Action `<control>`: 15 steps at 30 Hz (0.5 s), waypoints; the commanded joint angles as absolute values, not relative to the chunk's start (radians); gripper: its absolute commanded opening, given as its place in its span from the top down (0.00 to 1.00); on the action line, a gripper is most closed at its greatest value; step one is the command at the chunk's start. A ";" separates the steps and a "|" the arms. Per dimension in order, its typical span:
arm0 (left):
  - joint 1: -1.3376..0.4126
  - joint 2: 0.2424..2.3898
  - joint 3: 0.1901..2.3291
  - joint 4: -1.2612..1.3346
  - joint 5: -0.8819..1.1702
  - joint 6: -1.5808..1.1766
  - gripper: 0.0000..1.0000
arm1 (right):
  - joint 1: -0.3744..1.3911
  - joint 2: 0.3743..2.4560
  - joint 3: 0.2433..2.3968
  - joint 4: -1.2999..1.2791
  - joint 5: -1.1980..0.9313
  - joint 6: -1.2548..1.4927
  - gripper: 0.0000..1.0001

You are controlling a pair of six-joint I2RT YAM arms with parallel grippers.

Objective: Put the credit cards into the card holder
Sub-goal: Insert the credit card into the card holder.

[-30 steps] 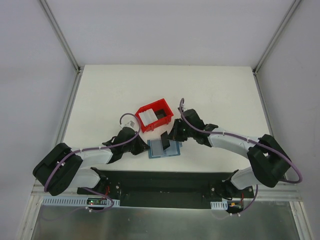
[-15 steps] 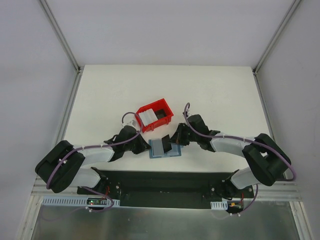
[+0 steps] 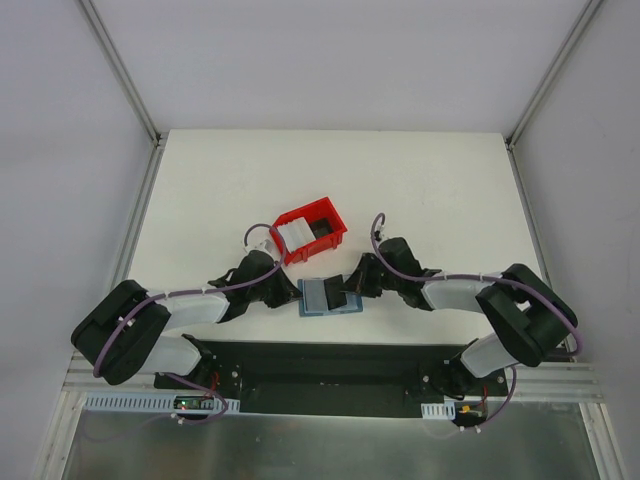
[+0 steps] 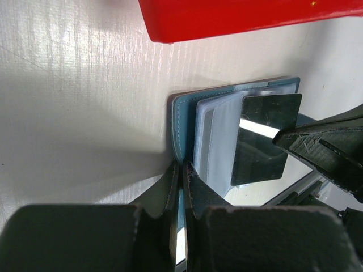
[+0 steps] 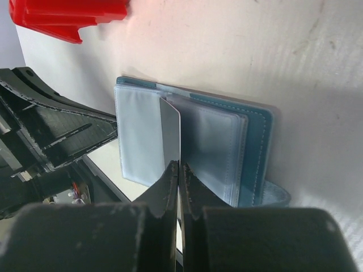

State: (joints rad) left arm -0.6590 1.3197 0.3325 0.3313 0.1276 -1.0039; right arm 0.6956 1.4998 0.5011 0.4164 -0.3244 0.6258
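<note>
Nearest the arm bases, the card holder (image 3: 330, 297) is lying open on the white counter (image 3: 420, 190), close to its near edge, with its teal cover down and its pale blue sleeve pages facing up. The left gripper (image 4: 181, 171) is reaching in from the left and is pinching the holder's teal cover edge between fully closed fingers, pressing it against the counter. The right gripper (image 5: 178, 170) is coming in from the opposite side, its fingers clamped tight on a single credit card (image 5: 170, 133). That card is standing on edge over the middle of the open holder, between the left and right sleeve pages, and its lower edge is meeting the sleeves; whether it is sitting inside a pocket cannot be told. In the left wrist view the card's face is showing dark and glossy, with a bright reflected stripe across it.

Just beyond the holder, a red bin (image 3: 310, 230) is sitting at an angle on the counter, apart from both grippers, and a white stack of cards (image 3: 292, 236) is lying in its left part.
</note>
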 commanded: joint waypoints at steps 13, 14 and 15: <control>-0.657 1.368 0.316 0.167 0.100 -0.959 1.00 | 0.675 1.554 0.431 0.581 -0.364 0.712 1.00; -0.657 1.368 0.316 0.169 0.100 -0.959 1.00 | 0.675 1.558 0.428 0.590 -0.365 0.718 1.00; -0.657 1.368 0.318 0.169 0.100 -0.959 1.00 | 0.676 1.560 0.423 0.598 -0.367 0.725 1.00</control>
State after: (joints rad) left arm -0.6590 1.3251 0.3393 0.3252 0.1295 -1.0035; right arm 0.6735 1.5352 0.4477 0.5419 -0.3523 0.6926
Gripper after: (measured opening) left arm 0.007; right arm 0.008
